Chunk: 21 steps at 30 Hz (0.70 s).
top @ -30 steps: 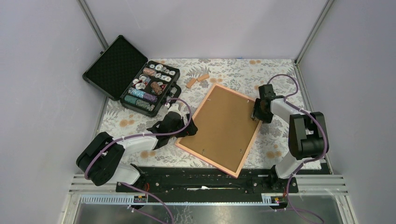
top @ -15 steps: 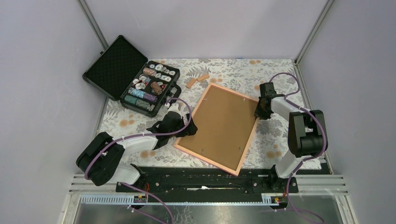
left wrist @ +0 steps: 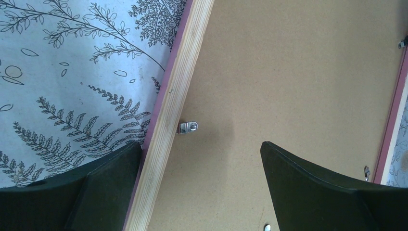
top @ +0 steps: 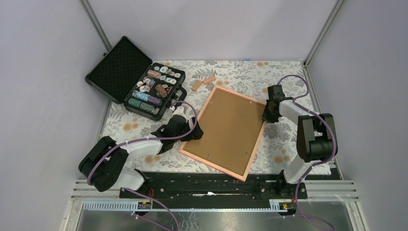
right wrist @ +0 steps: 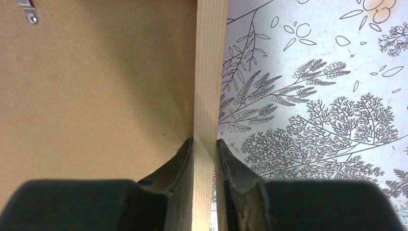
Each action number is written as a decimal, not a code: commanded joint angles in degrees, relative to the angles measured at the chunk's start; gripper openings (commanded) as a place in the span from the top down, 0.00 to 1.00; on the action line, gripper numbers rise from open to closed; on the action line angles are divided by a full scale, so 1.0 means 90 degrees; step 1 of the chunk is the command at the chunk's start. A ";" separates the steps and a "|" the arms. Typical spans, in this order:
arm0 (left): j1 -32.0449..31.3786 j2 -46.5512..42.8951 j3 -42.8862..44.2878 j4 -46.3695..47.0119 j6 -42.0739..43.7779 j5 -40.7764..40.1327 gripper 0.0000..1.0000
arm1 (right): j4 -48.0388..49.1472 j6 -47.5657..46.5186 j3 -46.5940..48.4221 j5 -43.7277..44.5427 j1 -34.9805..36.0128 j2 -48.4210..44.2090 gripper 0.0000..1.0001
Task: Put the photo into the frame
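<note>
The frame (top: pixel 211 165) lies face down on the floral cloth, pinkish-orange rails around a plain brown backing board (top: pixel 226 132). The photo is hidden. My left gripper (top: pixel 195 134) is open and straddles the frame's left rail (left wrist: pixel 178 91), one finger outside on the cloth, the other over the board (left wrist: pixel 298 72); in the left wrist view the gripper (left wrist: pixel 199 147) holds nothing. My right gripper (top: pixel 266 115) is shut on the frame's right rail (right wrist: pixel 210 57); in the right wrist view the gripper (right wrist: pixel 204 142) has both jaws pressed on the wood.
An open black case (top: pixel 156 89) with poker chips stands at the back left. Two small wooden blocks (top: pixel 203 83) lie beyond the frame's far corner. A metal turn clip (left wrist: pixel 188 127) sits on the board by the left rail.
In the first half second my right gripper moved slightly back with the rail, turning the frame a little. Since then nothing has visibly moved.
</note>
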 commanded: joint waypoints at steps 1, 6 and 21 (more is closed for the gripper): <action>0.0015 -0.0084 0.0057 0.0395 0.0046 0.0132 0.01 | -0.0167 -0.0026 0.0171 -0.0292 0.0047 -0.0134 0.70; 0.0018 -0.0087 0.0057 0.0395 0.0046 0.0131 0.02 | -0.0223 -0.0037 0.0227 -0.0185 0.0051 -0.0259 0.43; 0.0018 -0.0056 0.0077 0.0395 0.0056 0.0150 0.02 | -0.0221 -0.0079 0.0029 -0.0177 0.0047 -0.0055 0.60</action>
